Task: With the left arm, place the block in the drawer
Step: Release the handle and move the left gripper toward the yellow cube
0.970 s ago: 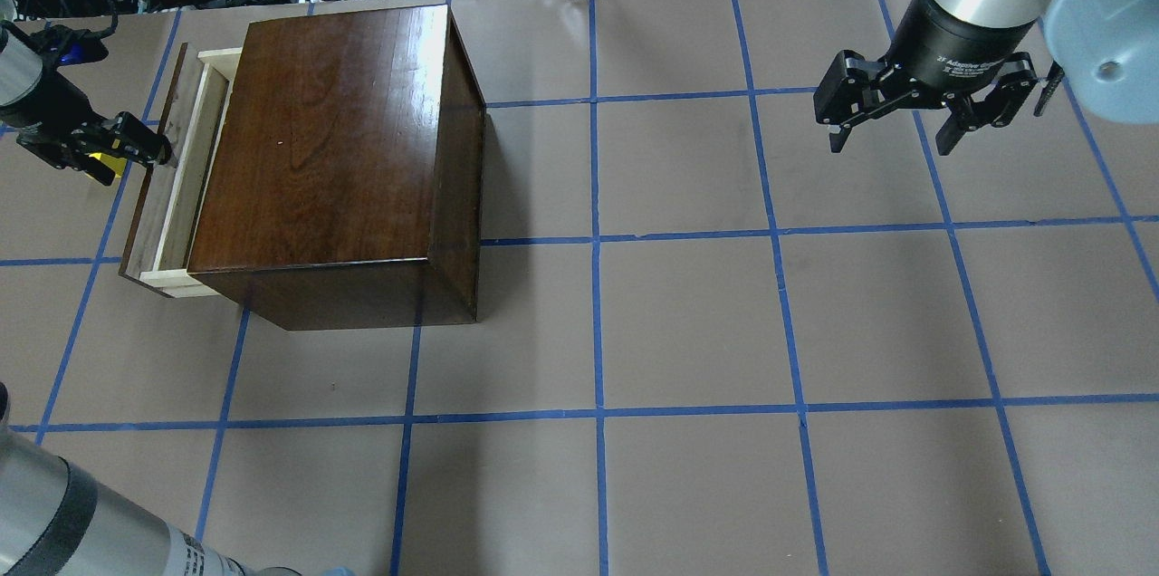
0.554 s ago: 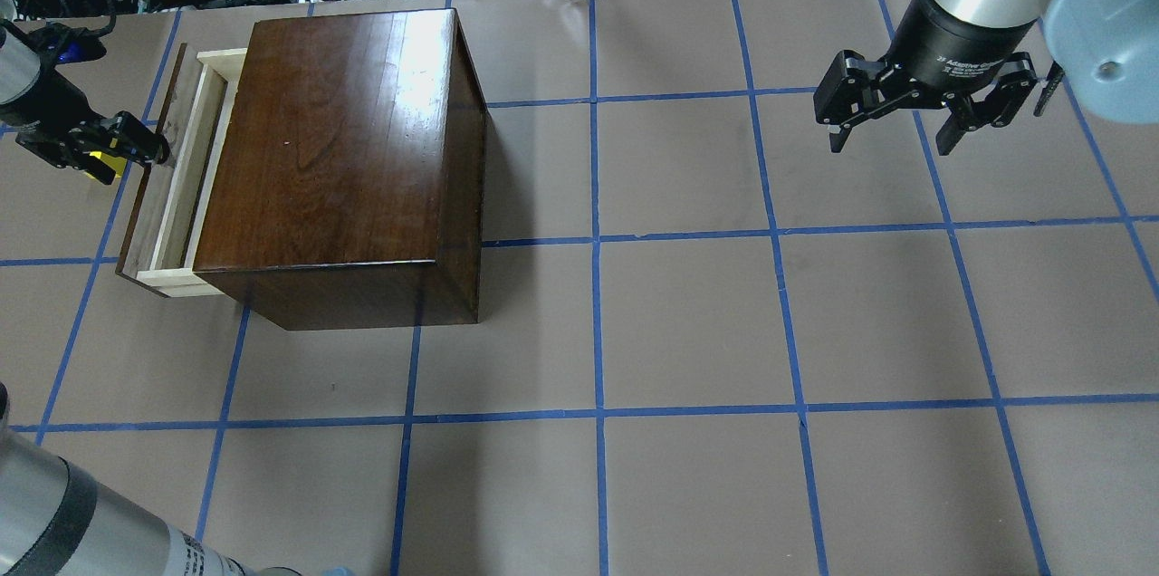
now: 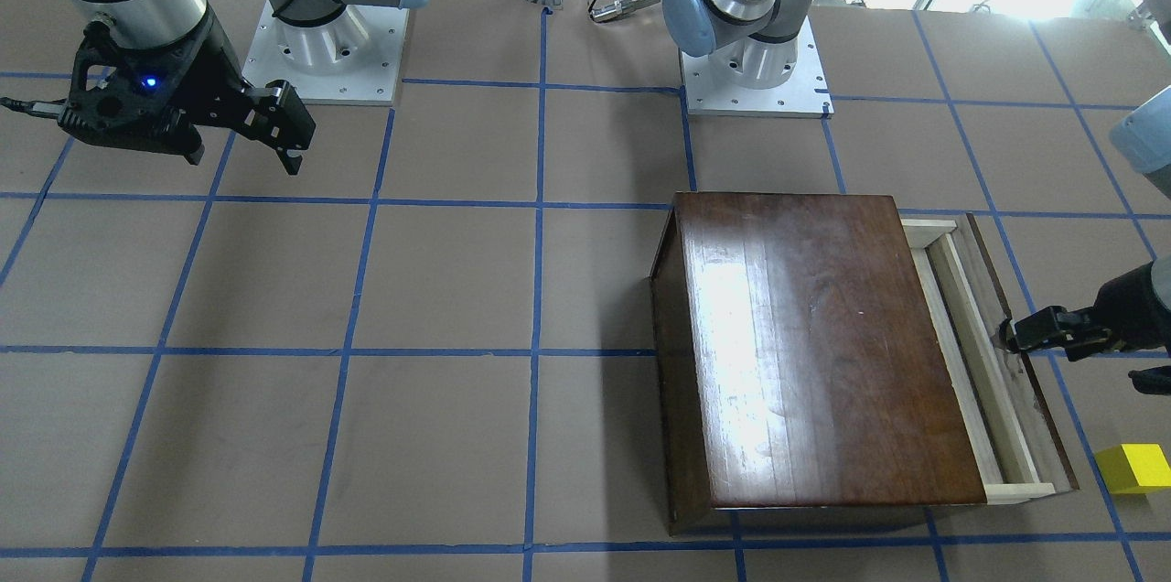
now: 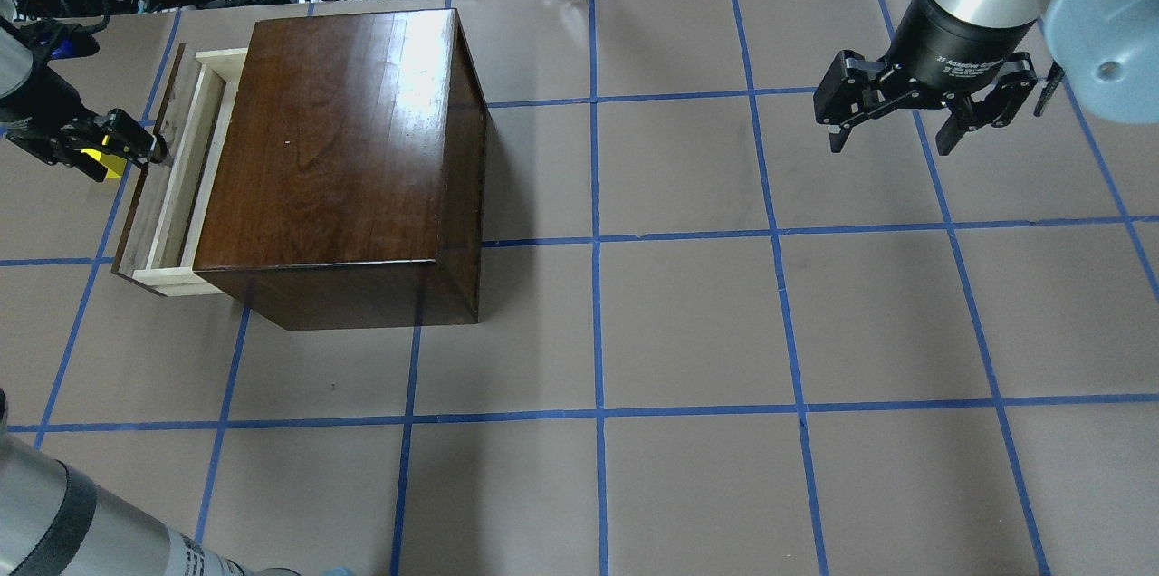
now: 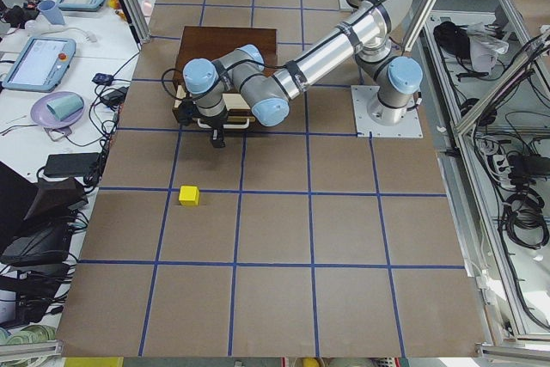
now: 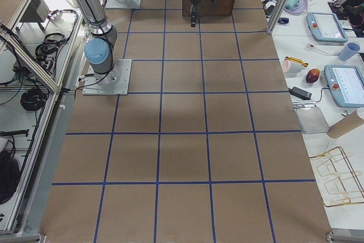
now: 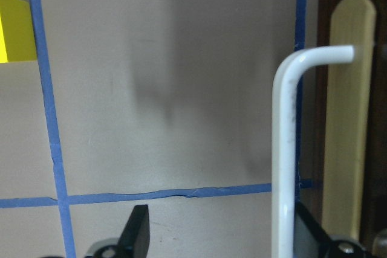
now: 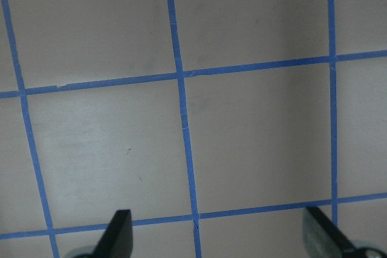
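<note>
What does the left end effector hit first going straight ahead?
Probably the table: the left end effector points down at it, with the white drawer handle between its jaws. Depth is unclear.

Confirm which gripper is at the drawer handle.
The left gripper, open around the drawer's white handle; the right gripper hangs open far from the box.
</note>
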You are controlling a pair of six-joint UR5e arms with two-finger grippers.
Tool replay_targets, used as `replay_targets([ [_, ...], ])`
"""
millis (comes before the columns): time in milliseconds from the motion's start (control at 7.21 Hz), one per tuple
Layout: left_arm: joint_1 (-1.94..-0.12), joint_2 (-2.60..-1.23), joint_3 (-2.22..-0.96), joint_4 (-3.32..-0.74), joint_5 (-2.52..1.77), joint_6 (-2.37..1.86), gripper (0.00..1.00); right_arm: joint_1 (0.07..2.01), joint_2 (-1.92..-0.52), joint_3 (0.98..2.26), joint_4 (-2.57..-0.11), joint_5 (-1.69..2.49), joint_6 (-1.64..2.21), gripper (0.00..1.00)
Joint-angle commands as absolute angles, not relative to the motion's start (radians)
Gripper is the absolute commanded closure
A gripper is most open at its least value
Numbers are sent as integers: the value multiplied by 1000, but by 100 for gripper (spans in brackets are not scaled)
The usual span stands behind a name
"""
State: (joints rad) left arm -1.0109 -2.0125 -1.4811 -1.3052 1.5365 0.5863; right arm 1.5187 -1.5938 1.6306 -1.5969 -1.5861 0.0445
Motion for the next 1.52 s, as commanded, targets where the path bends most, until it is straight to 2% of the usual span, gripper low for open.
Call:
replay_targets([
  [0,-1009,-2014,-1480,-1305,1539,588,18,1519,-1594,1631,-1597,-1586,44,0],
  [1386,-982,-2023,-1459,-1305,1540,624,18,1519,-1594,1631,-1597,-1586,44,0],
])
